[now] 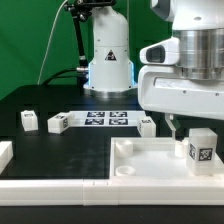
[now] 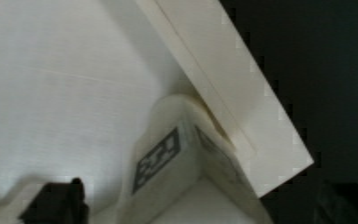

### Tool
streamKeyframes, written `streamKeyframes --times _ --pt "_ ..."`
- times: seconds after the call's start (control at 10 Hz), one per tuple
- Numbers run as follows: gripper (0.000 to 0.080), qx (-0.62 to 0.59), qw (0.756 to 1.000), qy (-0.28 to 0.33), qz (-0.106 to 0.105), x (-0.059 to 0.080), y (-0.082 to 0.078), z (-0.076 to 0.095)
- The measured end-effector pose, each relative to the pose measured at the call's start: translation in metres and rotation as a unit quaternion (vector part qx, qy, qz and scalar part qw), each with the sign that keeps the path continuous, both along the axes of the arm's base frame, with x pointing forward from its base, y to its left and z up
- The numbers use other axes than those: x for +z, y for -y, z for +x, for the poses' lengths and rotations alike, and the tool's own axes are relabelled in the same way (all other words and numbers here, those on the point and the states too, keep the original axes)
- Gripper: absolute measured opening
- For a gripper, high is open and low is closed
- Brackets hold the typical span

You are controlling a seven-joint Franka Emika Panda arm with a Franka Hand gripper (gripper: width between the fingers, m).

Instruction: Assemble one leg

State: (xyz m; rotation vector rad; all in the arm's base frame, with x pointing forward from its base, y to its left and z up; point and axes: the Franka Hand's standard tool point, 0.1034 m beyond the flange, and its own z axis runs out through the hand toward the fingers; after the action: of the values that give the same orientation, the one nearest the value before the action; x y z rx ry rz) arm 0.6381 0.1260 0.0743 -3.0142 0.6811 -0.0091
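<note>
A leg (image 1: 201, 150), a small white block with black-and-white tags on two faces, stands upright in the near corner of the big white tray (image 1: 140, 165) at the exterior view's right. My gripper (image 1: 186, 130) hangs right over it, and one thin finger (image 1: 172, 127) shows a little apart from the leg's side. In the wrist view the leg (image 2: 179, 150) rises between the jaws, close to the tray's raised rim (image 2: 229, 70). One dark finger (image 2: 60, 203) stands beside it with a gap. The other finger shows dimly against the dark table. The gripper (image 2: 194, 208) looks open.
Three more white legs lie on the black table: two at the exterior view's left (image 1: 28, 120) (image 1: 58, 123) and one behind the tray (image 1: 147, 124). The marker board (image 1: 105, 119) lies between them. A white part (image 1: 4, 155) sits at the left edge. The arm's base (image 1: 108, 60) stands behind.
</note>
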Motion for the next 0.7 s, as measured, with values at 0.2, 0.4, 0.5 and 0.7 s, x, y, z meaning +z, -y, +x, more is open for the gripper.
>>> streamKeyframes --times 0.2,0.4,0.5,0.7 --pt "0.0649 0.105 0.994 0.006 -0.007 0.0006 0.0016 0.0009" --pt "0.0649 0.197 0.980 0.009 -0.009 0.0005 0.0072 0.0017" --pt "0.0649 0.195 0.981 0.009 -0.009 0.0005 0.0068 0.0016" --pt "0.0526 0.195 0.981 0.009 -0.009 0.0004 0.0068 0.0016"
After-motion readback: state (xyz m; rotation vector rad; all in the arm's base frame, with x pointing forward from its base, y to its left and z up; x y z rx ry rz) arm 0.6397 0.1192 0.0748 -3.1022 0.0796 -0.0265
